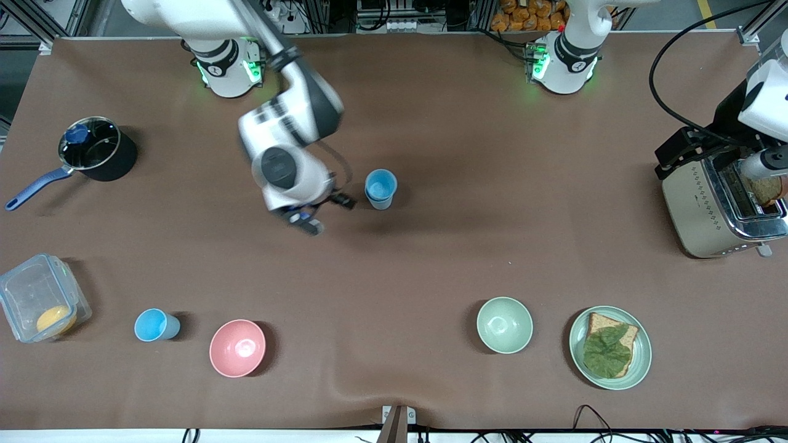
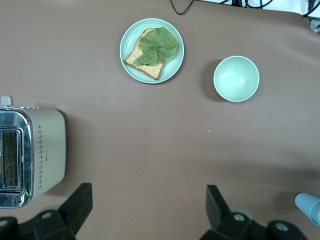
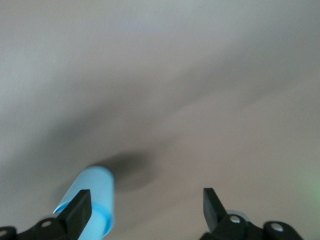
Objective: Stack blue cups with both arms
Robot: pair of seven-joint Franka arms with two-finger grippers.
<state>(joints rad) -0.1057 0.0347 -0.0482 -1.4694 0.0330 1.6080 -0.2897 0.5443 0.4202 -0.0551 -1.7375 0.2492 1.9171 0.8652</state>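
Brown matting covers the counter (image 1: 431,123). Two blue cups (image 1: 380,188), one inside the other, stand upright near the counter's middle. The third blue cup (image 1: 156,325) stands nearer the front camera, toward the right arm's end, between a clear plastic box (image 1: 38,306) and a pink bowl (image 1: 237,347). The stack and the third cup are well apart.

The right gripper (image 1: 317,215) moves fast well above the counter near the middle stack, fingers (image 3: 77,210) spread wide and holding nothing; the right wrist view shows that stack below one finger.

The left gripper (image 2: 145,212) is over the toaster (image 1: 717,206) end of the counter, open wide and empty. A green bowl (image 1: 504,325) and a plate (image 1: 640,363) with toast (image 1: 609,351) lie nearer the front camera.
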